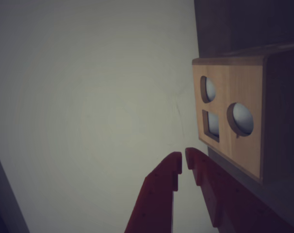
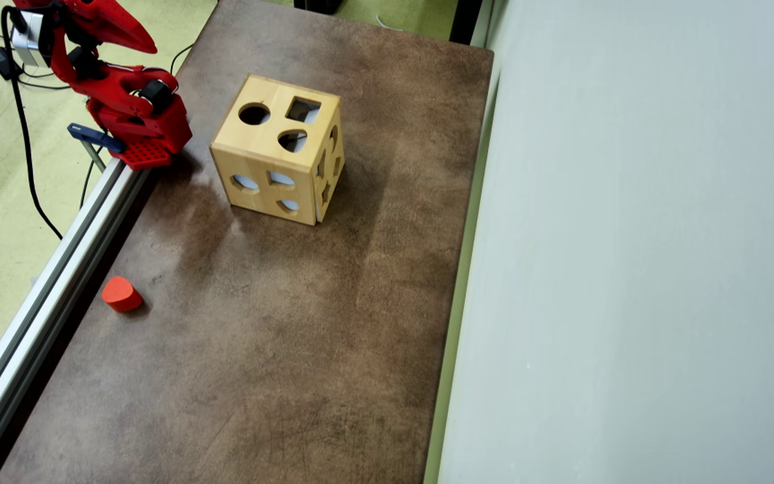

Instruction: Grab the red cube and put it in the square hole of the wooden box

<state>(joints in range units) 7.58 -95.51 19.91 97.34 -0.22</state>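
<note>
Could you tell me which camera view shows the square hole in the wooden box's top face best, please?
The overhead view: the square hole sits unobstructed on the wooden box. The wrist view shows only one box face at an angle, with a different rectangular cutout.

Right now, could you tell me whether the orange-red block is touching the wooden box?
Apart. The overhead view shows the orange-red block near the table's left edge, with a wide stretch of bare brown tabletop between it and the wooden box.

Wooden box (image 2: 263, 161) standing near the arm base (image 2: 135, 124) at the far end of the worktop (image 2: 279, 349); open surface beyond, save an orange-red rounded block (image 2: 121, 294) by the rail (image 2: 44, 302); grey wall (image 2: 629, 269) closing the right side in overhead view
</note>
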